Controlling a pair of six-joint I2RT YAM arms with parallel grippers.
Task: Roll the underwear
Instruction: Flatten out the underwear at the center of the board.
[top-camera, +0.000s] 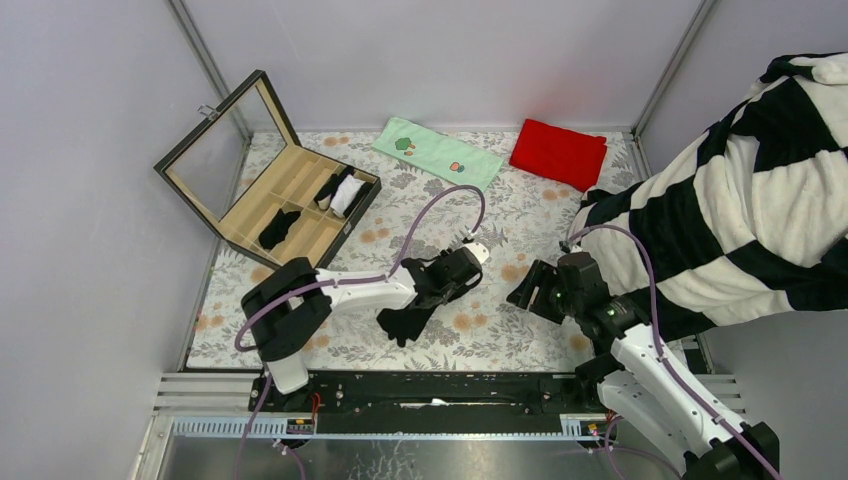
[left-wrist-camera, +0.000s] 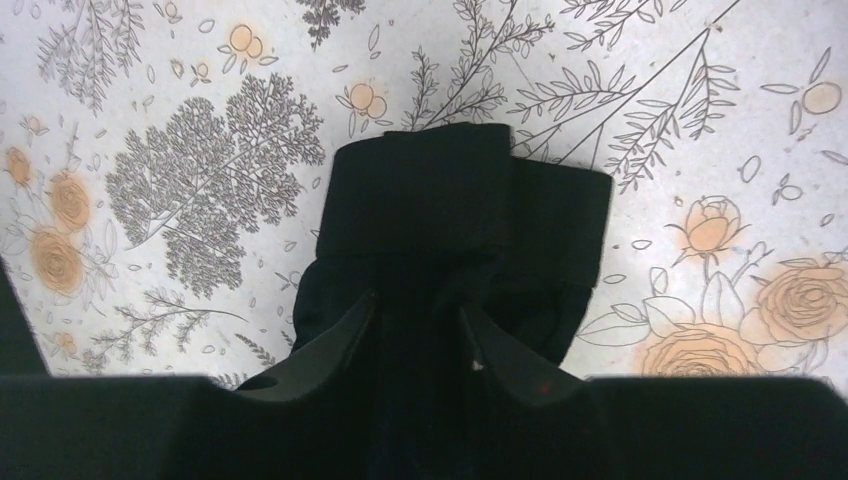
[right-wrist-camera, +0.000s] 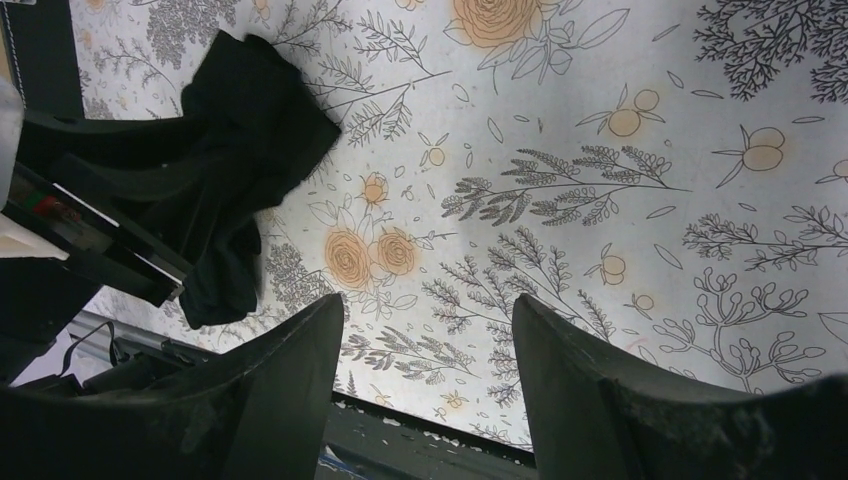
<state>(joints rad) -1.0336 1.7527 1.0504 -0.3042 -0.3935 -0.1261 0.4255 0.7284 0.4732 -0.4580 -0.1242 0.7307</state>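
Underwear (left-wrist-camera: 460, 215): black, soft, limp and light; it lies crumpled on the floral table cover (left-wrist-camera: 180, 180), front centre. Judged likely to sag and slip unless pinched through a doubled fold or the thicker band edge. Left gripper (left-wrist-camera: 415, 335) straddles it, jaws mostly closed with cloth between them; whether it actually pinches cannot be told. Right gripper (right-wrist-camera: 430, 340) is wide, empty, well apart.

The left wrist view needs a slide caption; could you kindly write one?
Left fingers on either side of bunched black underwear on the floral table cover.
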